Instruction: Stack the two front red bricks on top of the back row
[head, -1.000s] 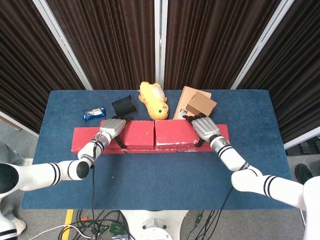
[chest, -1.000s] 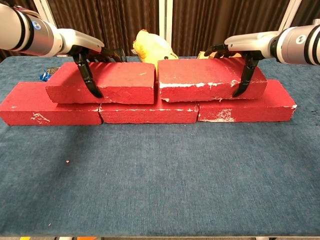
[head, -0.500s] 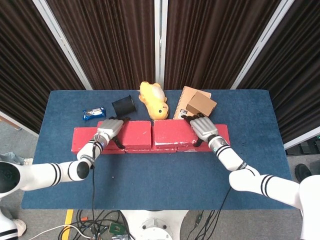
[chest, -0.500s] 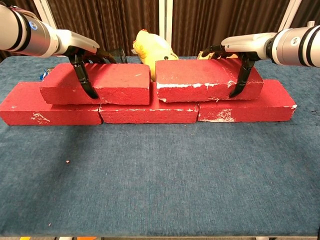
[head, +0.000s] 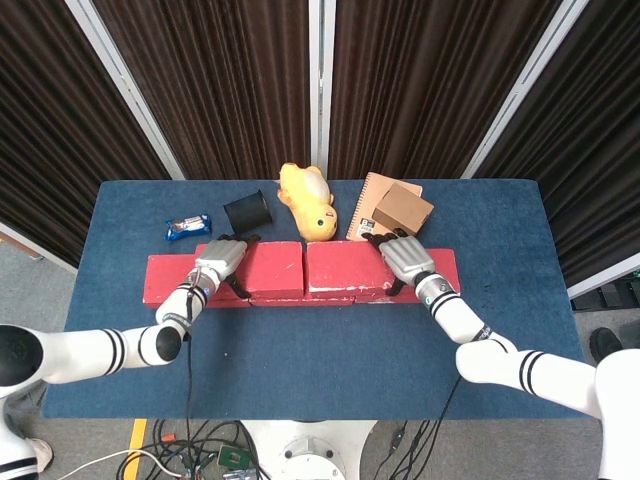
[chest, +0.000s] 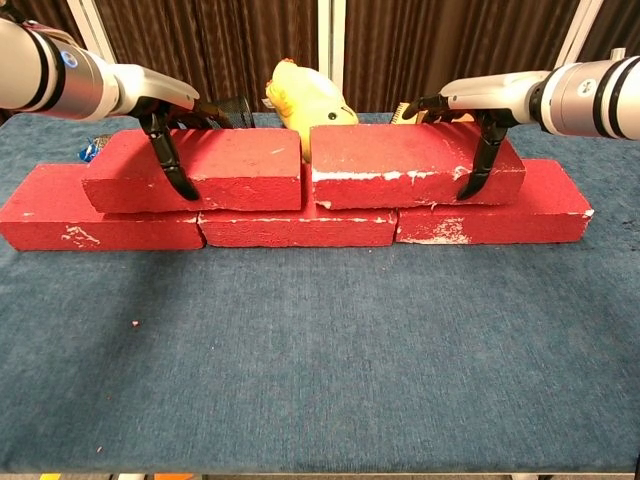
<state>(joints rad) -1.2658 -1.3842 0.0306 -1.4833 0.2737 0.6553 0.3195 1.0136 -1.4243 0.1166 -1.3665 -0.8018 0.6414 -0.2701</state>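
Three red bricks form the bottom row across the blue table. Two more red bricks lie on top of it, almost end to end. My left hand grips the left upper brick, thumb down its front face and fingers over the back edge. My right hand grips the right upper brick the same way near its right end. In the head view the left hand and right hand sit at the outer ends of the upper pair.
Behind the bricks stand a yellow plush toy, a black cup, a snack packet and a cardboard box on a notebook. Blue cloth stretches in front of the row.
Both upper bricks have shifted slightly to the left with my hands still on them. The bottom row has not moved.
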